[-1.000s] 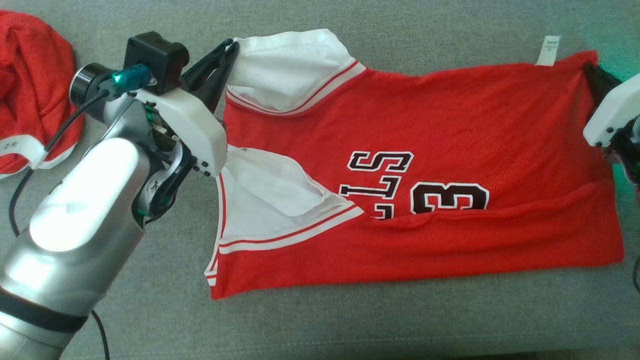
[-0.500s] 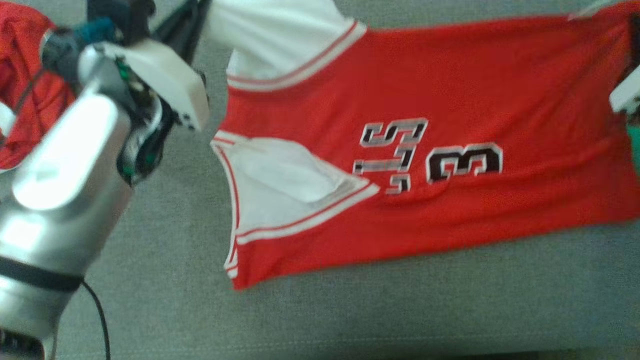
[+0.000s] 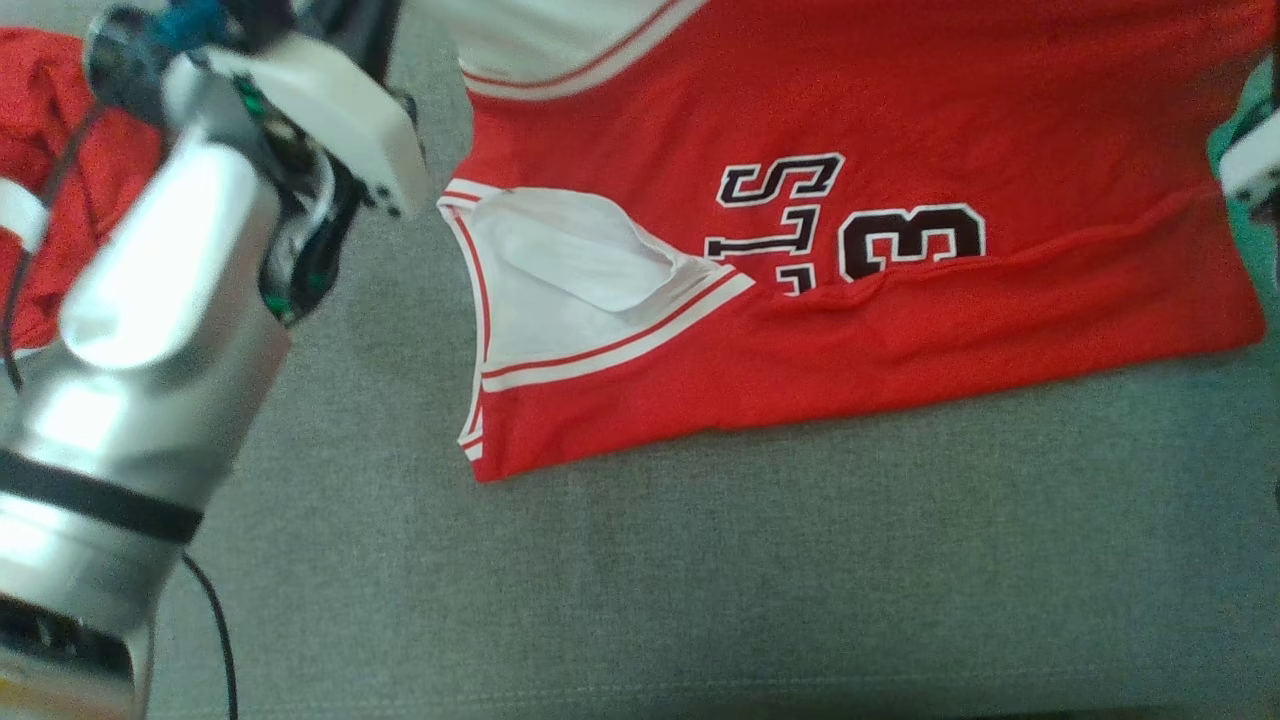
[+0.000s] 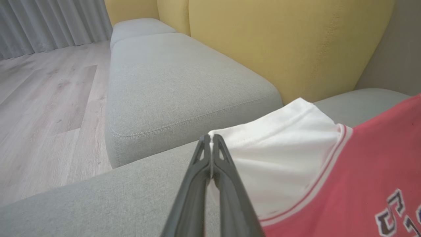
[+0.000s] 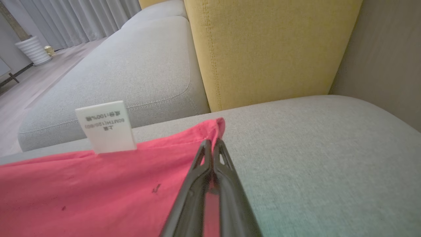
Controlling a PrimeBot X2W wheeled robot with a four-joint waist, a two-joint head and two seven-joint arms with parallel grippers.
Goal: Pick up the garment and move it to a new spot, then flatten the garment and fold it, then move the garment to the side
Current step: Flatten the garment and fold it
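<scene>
The garment is a red jersey with white sleeves and black lettering. It lies spread on the grey sofa seat, and its far edge runs off the top of the head view. My left gripper is shut on the edge of the white sleeve. My right gripper is shut on the red hem corner, beside a white care label. In the head view my left arm stands at the left and the right wrist housing at the right edge.
Another red garment lies bunched at the far left behind my left arm. A yellow backrest rises behind the seat. A second grey seat cushion and wooden floor lie beyond it.
My arms have shifted. Both grippers keep their hold, and the jersey's near edge has slid away from me and a little to the right. Its far edge has passed the top of the view.
</scene>
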